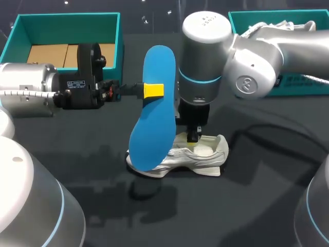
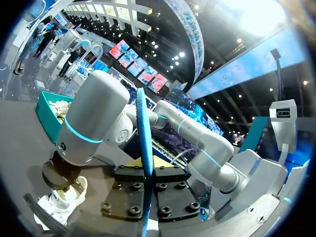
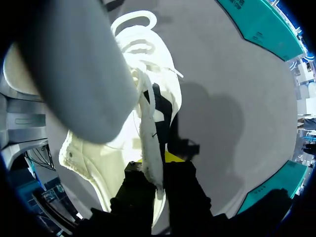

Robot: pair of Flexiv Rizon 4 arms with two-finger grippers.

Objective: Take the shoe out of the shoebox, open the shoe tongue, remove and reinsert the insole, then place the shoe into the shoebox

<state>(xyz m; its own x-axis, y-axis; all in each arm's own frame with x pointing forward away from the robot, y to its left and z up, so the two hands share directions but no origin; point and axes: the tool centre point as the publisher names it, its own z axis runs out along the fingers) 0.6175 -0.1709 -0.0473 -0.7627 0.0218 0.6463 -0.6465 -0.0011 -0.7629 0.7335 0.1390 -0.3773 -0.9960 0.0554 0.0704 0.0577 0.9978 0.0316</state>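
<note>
Head view, from my left: the teal shoebox (image 1: 67, 20) sits behind my left arm, well apart from the work; my left gripper (image 1: 153, 90) is pinched on the blue insole (image 1: 152, 123) above its middle, holding it upright with the wider end down, just beside the white sneaker (image 1: 208, 154); the sneaker lies on the dark table (image 1: 257, 206) directly under my right gripper (image 1: 193, 139), whose fingers are closed on the tongue (image 3: 150, 143), drawing it up from the opening.

I judge the insole to be light, bendy foam that will bow if pushed from one end, so a hold near its middle suits feeding it in wide end first; the sneaker looks soft and light and may slide on the table, so the tongue grip also steadies it; the tongue is thin fabric and could slip from the tips.
</note>
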